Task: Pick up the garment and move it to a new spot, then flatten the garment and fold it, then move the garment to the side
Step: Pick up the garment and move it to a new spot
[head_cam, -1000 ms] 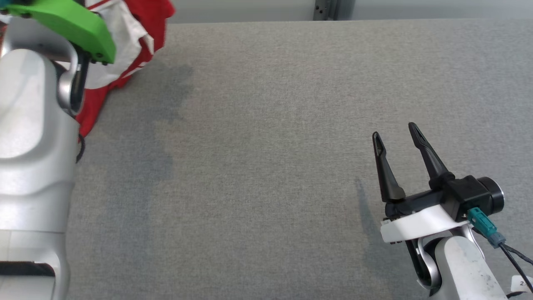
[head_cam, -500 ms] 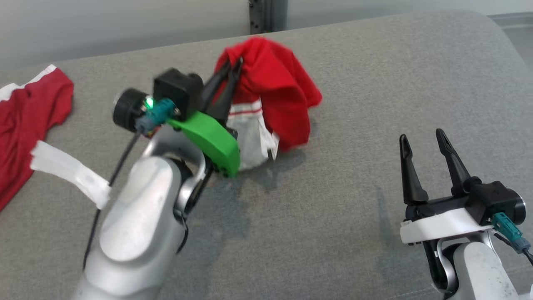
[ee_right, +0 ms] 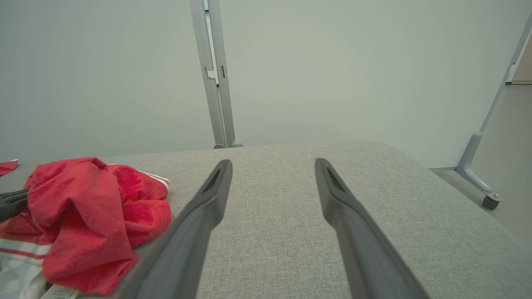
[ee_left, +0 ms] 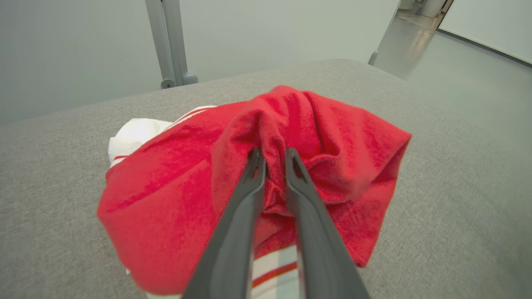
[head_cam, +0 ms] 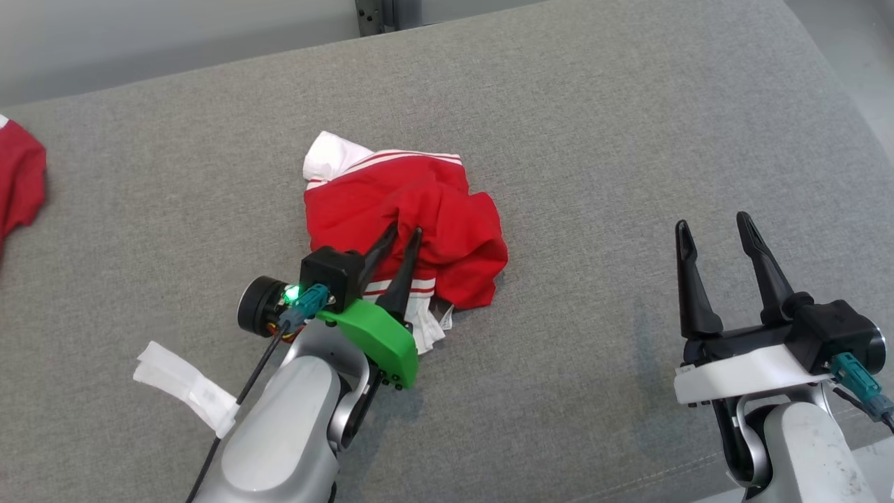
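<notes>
**Red garment bunched mid-table, left fingers pinched into it**

The garment (head_cam: 426,209) lies in a crumpled heap on the grey fabric table (head_cam: 614,126), a little left of the middle; it is mostly red, with a white part edged in red stripes at its far left corner and another striped white band on its near edge, where a small label pokes out.

The left gripper (head_cam: 406,228) reaches in from the near side, over the near white band; its two dark fingers stand narrow, almost parallel, with a raised ridge of red cloth caught between the tips; in the left wrist view, folds gather towards that pinch while the rest of the heap rests on the table. A green cover (head_cam: 377,339) sits on the left wrist, and a small green light glows beside the cable plug there; a strip of white tape (head_cam: 185,388) hangs from the cable.

The right gripper (head_cam: 711,221) is well apart from the garment, at the near right; its fingers are spread wide with nothing but bare table between them.

A second red cloth (head_cam: 17,181) lies at the far left edge, well apart from the heap; a grey metal post (head_cam: 374,14) stands behind the table's far edge.
</notes>
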